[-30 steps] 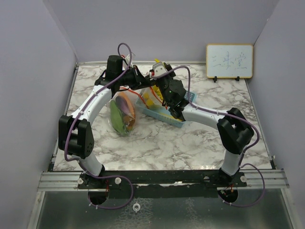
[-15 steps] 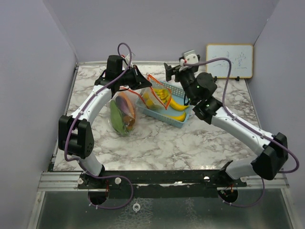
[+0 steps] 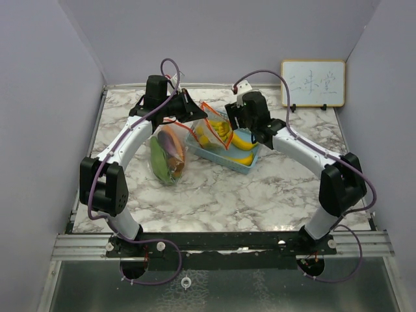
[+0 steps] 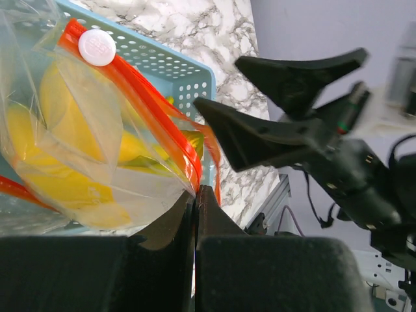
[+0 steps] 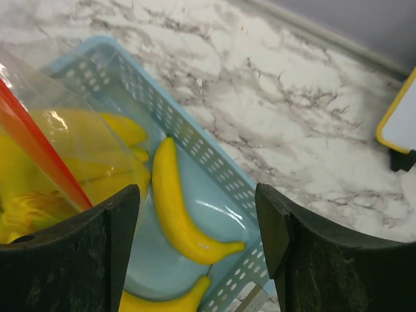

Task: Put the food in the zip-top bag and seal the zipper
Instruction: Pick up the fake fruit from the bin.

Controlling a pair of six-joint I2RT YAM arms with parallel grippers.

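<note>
My left gripper (image 3: 193, 115) is shut on the rim of the clear zip-top bag (image 3: 170, 151), pinching it beside the orange zipper (image 4: 153, 97) in the left wrist view (image 4: 196, 190). The white slider (image 4: 97, 47) sits on the zipper. A green leafy vegetable (image 3: 158, 158), a purple eggplant (image 3: 173, 144) and something orange lie in the bag on the table. The bag's mouth (image 3: 216, 123) reaches over the blue basket (image 3: 247, 166). My right gripper (image 3: 235, 121) is open and empty above the basket, over a yellow banana (image 5: 177, 211). A second banana (image 5: 166, 302) lies beside it.
A small whiteboard (image 3: 312, 83) stands at the back right against the wall. Grey walls close in the marble table (image 3: 260, 195) on three sides. The right gripper's open fingers (image 4: 260, 133) show close to the bag rim in the left wrist view.
My right arm moved across from over the bag, then came down over the basket with its jaws open. My left gripper has kept hold of the bag rim without moving.
</note>
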